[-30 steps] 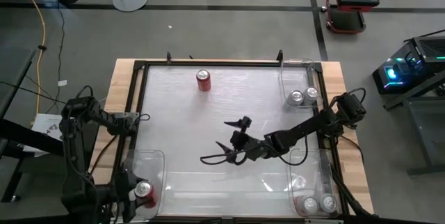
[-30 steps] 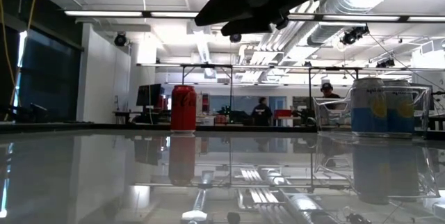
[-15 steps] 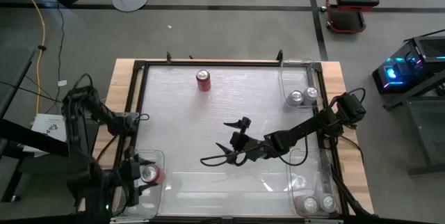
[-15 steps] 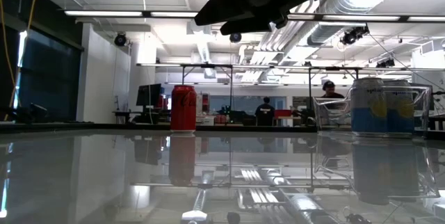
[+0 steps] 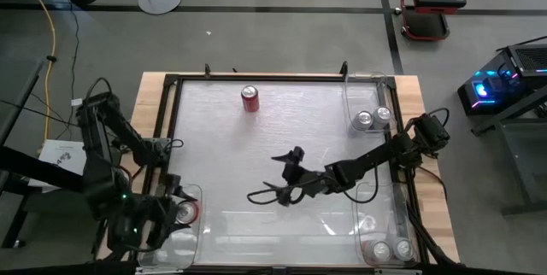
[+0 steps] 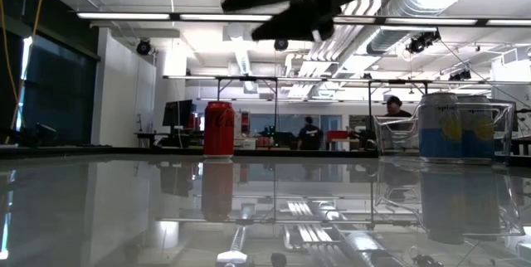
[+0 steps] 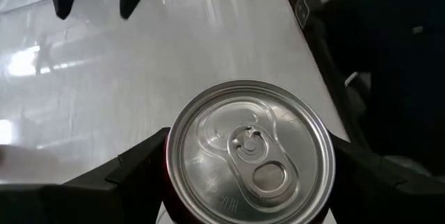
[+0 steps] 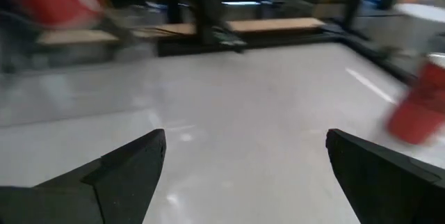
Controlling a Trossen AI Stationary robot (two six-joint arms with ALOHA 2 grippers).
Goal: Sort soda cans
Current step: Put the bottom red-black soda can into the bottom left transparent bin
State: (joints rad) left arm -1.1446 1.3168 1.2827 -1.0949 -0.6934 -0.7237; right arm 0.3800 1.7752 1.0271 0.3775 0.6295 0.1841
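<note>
Loose red can (image 5: 249, 98): upright at the table's far edge, outside any bin.
Bearing: beyond the right gripper (image 5: 272, 191), which hovers mid-table, fingers spread, empty.
Left gripper (image 5: 171, 213): at the near-left bin, fingers flanking a second red can (image 7: 249, 156); clamped or released, cannot tell.
Judgement: right arm nearer.

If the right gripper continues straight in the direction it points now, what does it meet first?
Nothing close. Ahead of the right gripper lies bare table, then probably the black frame at its edge. The lone red can stands off to one side, though depth is unclear.
</note>
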